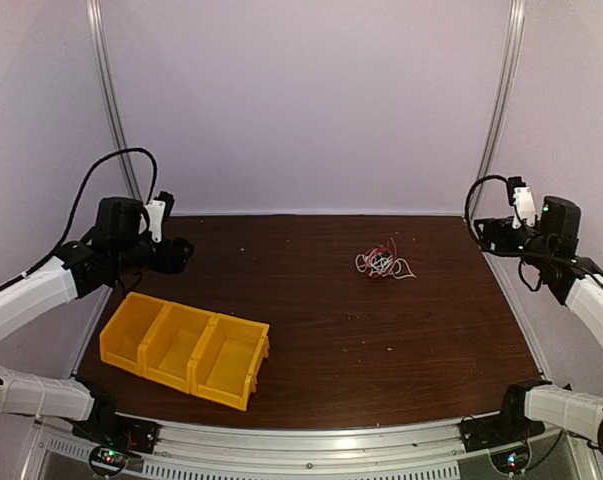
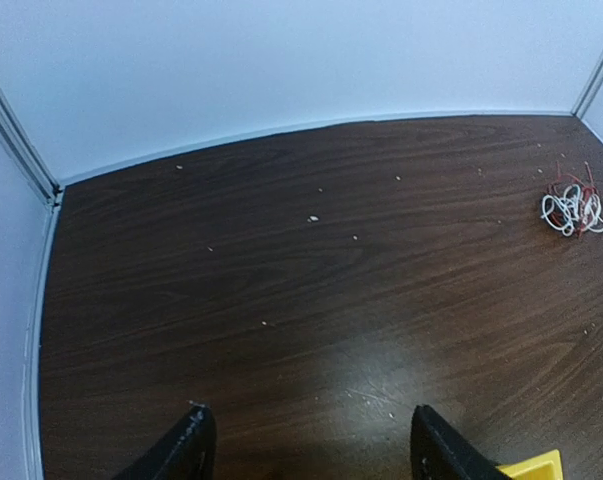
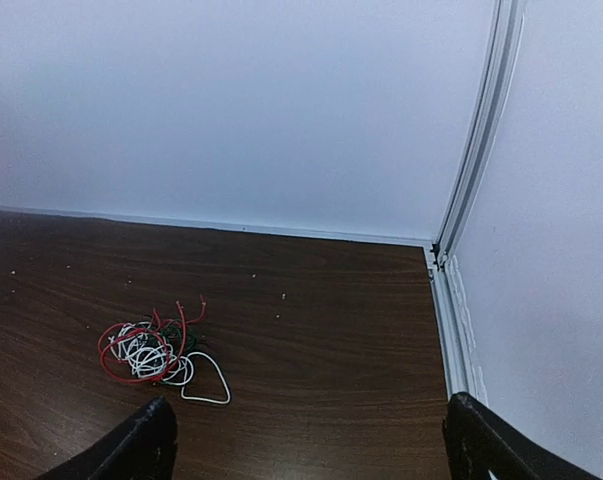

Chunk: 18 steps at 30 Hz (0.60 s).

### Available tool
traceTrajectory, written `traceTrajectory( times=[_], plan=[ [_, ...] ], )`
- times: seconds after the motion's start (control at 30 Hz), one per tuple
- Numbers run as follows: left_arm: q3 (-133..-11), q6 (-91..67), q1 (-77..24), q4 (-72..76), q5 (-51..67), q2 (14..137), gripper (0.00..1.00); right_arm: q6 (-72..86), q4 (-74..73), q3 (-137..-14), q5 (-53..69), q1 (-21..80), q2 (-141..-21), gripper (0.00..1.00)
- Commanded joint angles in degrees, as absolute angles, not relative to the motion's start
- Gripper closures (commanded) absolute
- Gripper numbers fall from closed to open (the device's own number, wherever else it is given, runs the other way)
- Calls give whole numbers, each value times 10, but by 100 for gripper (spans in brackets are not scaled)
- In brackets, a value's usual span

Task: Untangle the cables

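Hovering at the table (image 1: 331, 340) sides, left arm (image 1: 41, 285) and right arm (image 1: 581, 290) hold jaws wide apart, seemingly empty, cables (image 1: 382, 263) untouched.

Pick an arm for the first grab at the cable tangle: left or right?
Right, probably. The cables lie right of centre, just ahead of the right end effector; from the left end effector they sit far across the table. Both are open, empty.
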State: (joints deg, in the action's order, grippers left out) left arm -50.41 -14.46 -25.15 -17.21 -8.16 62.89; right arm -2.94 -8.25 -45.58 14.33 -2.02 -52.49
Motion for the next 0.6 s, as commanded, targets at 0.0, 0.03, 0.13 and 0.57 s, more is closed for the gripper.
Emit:
traceTrajectory(
  times=[0.0,0.03,0.13,0.57],
  plan=[
    [-475,-179,-277,-168,-4,604,33,-36,-51,-410,159,-27,-496,4],
    [-464,-190,-287,-168,12,599,34,-49,-52,-400,175,-29,-493,4],
    [-436,-225,-322,-164,43,586,36,-72,-47,-371,184,-32,-483,2],
    [-386,-379,-556,-216,-28,612,52,-142,-45,-320,251,-40,-452,0]
  ],
)
